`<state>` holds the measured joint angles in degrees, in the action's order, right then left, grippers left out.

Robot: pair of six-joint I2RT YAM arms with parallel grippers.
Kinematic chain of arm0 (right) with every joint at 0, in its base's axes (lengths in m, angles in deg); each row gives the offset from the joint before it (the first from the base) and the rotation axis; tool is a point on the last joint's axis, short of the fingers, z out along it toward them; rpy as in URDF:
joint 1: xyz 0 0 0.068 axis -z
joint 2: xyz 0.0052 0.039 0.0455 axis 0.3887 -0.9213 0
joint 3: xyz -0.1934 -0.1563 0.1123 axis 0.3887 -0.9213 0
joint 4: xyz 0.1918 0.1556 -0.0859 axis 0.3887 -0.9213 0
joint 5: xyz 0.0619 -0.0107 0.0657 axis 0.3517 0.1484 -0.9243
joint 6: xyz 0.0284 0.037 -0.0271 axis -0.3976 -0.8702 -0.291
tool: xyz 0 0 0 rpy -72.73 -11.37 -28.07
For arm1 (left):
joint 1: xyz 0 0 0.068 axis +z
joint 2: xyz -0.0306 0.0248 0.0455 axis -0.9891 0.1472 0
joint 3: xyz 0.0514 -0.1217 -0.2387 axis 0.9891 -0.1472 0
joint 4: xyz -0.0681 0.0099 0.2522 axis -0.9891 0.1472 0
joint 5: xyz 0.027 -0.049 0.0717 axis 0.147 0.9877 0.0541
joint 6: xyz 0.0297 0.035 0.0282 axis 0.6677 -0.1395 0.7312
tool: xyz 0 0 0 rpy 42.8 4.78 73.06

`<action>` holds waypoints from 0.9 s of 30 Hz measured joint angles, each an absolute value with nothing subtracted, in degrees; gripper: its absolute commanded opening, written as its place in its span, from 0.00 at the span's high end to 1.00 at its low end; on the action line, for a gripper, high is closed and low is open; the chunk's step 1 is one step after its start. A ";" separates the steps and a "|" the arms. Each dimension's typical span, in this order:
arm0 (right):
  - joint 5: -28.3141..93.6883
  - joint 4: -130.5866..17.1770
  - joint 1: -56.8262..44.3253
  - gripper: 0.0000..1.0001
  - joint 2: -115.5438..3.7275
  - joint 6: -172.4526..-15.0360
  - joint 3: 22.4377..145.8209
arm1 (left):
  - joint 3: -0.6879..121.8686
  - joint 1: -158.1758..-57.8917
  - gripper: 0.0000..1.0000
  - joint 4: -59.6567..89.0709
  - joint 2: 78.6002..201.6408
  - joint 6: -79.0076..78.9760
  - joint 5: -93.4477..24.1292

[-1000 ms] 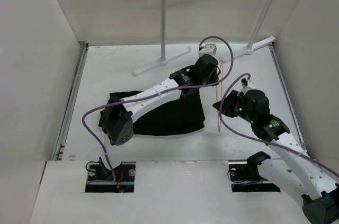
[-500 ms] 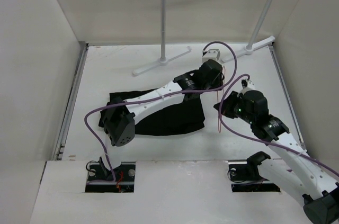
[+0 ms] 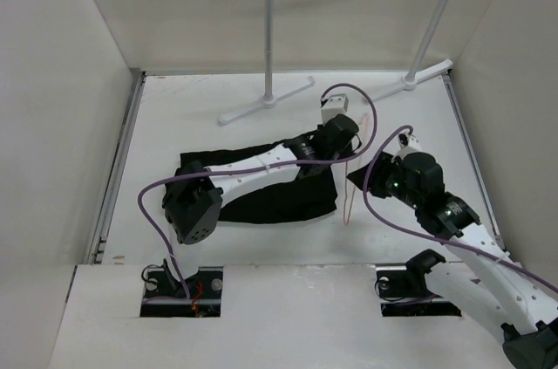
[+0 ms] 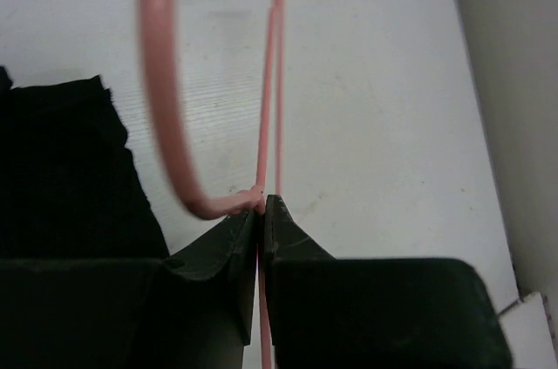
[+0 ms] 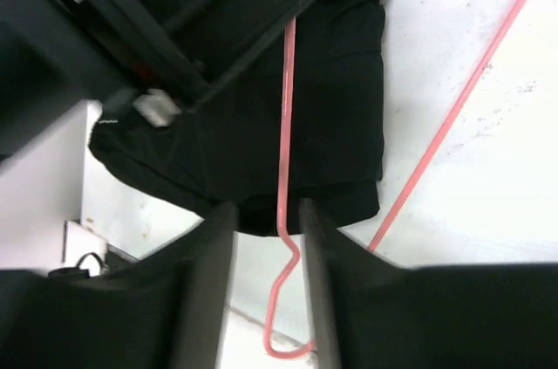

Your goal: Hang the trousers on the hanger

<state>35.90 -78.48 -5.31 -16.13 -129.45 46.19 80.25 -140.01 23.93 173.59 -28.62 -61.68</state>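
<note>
One trousers, one hanger (wire), one rack

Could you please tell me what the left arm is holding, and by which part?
The left fingers pinch the hanger where its curved section meets the straight strands; the right fingers only straddle it.

Jaws of the left gripper clamp the hanger wire, the trousers lying just beside it.

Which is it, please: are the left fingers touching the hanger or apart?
Touching: the left wrist view shows the left fingers clamped on the hanger.
</note>
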 measured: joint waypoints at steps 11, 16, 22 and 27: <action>35.57 -79.70 -2.90 0.83 -19.10 -128.93 46.95 | 64.58 -141.26 1.00 11.71 168.22 -38.02 -73.73; 35.38 -74.74 -2.10 0.70 -31.88 -127.83 47.80 | 60.93 -141.65 1.00 5.94 167.37 -41.49 -76.02; 34.24 -66.20 1.40 0.47 -47.08 -126.59 49.86 | 56.12 -140.36 1.00 2.83 167.41 -44.66 -76.79; 32.60 -60.36 1.80 0.49 -54.75 -126.17 50.82 | 53.57 -138.61 1.00 1.15 168.00 -46.54 -77.27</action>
<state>32.60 -60.36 1.80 -54.75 -126.17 50.82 53.57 -138.61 1.15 168.00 -46.54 -77.27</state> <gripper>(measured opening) 0.532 0.036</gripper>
